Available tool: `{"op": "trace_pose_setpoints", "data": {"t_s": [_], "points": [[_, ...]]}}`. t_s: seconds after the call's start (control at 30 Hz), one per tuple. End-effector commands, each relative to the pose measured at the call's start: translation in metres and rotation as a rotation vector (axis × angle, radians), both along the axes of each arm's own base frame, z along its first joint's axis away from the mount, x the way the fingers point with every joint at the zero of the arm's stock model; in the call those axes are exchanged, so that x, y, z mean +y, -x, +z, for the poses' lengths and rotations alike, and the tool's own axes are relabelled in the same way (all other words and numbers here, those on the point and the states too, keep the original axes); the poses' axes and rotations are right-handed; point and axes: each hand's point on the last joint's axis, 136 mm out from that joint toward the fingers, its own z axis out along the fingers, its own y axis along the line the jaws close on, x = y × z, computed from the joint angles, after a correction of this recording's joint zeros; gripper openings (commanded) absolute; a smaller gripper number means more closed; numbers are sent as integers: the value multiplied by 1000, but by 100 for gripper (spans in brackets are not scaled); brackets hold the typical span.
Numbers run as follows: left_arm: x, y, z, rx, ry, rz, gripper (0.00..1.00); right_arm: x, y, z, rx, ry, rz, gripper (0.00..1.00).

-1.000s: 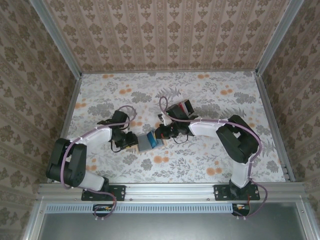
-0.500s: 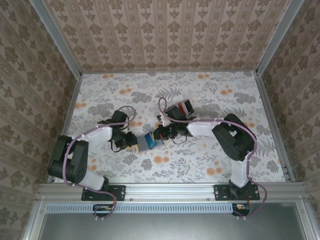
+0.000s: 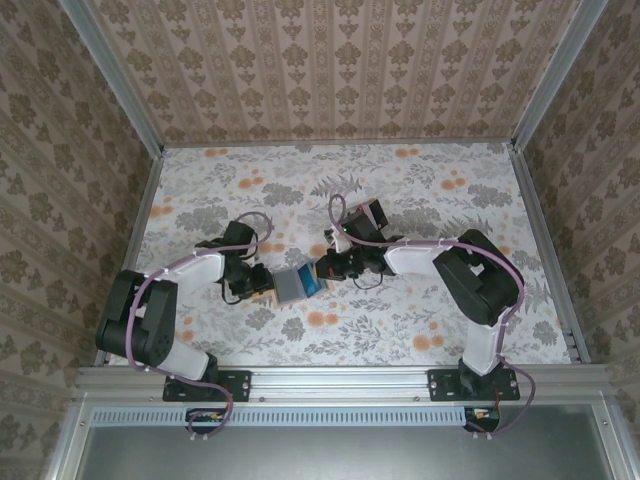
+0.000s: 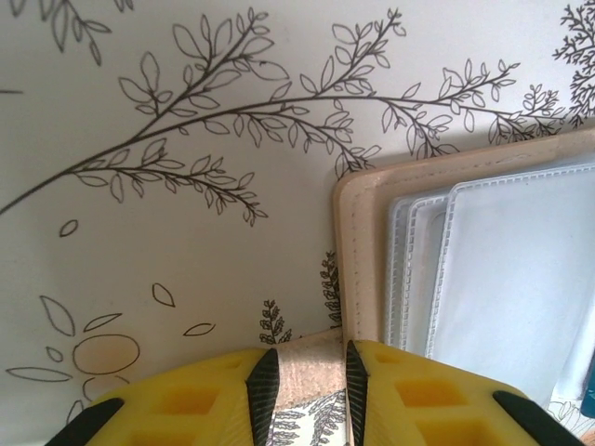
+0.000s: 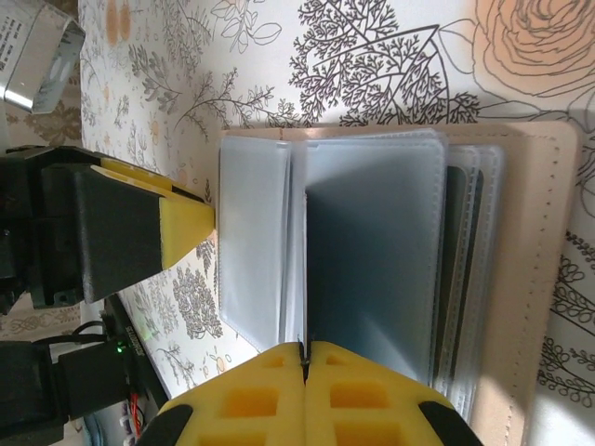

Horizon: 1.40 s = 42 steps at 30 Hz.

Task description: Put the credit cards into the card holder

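Open card holder (image 3: 292,285) lies between the grippers. The left gripper (image 4: 302,372) straddles its tan edge and the right gripper (image 5: 304,358) pinches a sleeve. The credit cards (image 3: 366,214) lie beyond, nearer the right arm.

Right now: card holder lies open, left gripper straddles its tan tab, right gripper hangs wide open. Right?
No: the right gripper is shut, pinching a clear sleeve of the card holder; the right wrist view shows it. The holder does lie open, and the left gripper straddles its tan tab.
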Motion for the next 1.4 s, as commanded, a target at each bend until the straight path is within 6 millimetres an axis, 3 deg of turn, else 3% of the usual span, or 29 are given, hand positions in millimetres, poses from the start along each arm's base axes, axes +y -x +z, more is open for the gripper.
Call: {"op": "trace_pose_setpoints", "data": {"t_s": [0.0, 0.43, 0.63, 1.0, 1.37], "points": [[-1, 3, -23, 12, -6, -21, 31, 3, 2, 6, 8, -41, 9, 2], [-2, 3, -26, 21, -5, -22, 30, 19, 8, -10, 67, -68, 40, 3], [-2, 4, -27, 23, -4, -20, 30, 26, 9, -7, 81, -106, 54, 2], [-2, 3, -26, 22, -3, -19, 30, 27, 12, 17, 51, -140, 66, 2], [-2, 4, -27, 23, -5, -19, 30, 36, 11, 5, 80, -160, 106, 1]]}}
